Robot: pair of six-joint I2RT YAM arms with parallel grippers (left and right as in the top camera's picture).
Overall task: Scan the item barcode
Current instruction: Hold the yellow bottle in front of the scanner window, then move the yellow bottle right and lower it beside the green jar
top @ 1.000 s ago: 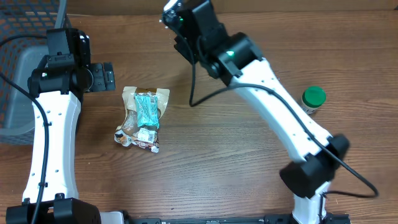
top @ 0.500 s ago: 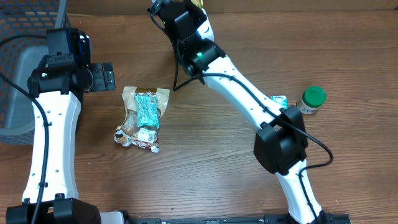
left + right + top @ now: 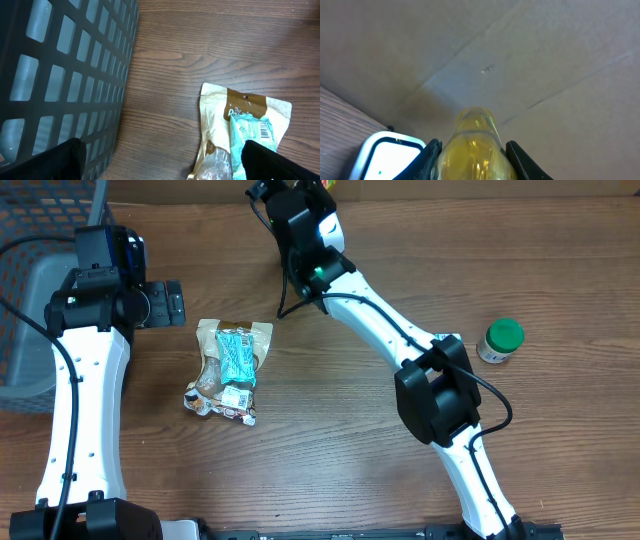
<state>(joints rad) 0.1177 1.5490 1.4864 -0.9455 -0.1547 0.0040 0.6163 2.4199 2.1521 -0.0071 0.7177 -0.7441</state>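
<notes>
My right gripper (image 3: 472, 150) is shut on a clear bottle of yellow liquid (image 3: 472, 142), its neck pointing at a brown cardboard wall. No barcode shows on the bottle. A white, blue-rimmed scanner (image 3: 385, 157) sits just left of the bottle, low in the right wrist view. From overhead, that right gripper (image 3: 300, 195) is at the table's back edge. My left gripper (image 3: 172, 303) hangs open above bare wood, beside a basket and a pile of snack bags; its dark fingertips (image 3: 280, 162) frame the bottom of the left wrist view.
A dark mesh basket (image 3: 25, 320) stands at the far left, close to the left arm. Tan and teal snack bags (image 3: 230, 365) lie left of centre; the teal one carries a printed barcode (image 3: 262, 131). A green-capped jar (image 3: 503, 340) stands at the right.
The right arm has folded, its elbow swinging in from the right toward the table's middle, and its wrist has moved toward the back edge with the bottle. The left arm has not moved.
</notes>
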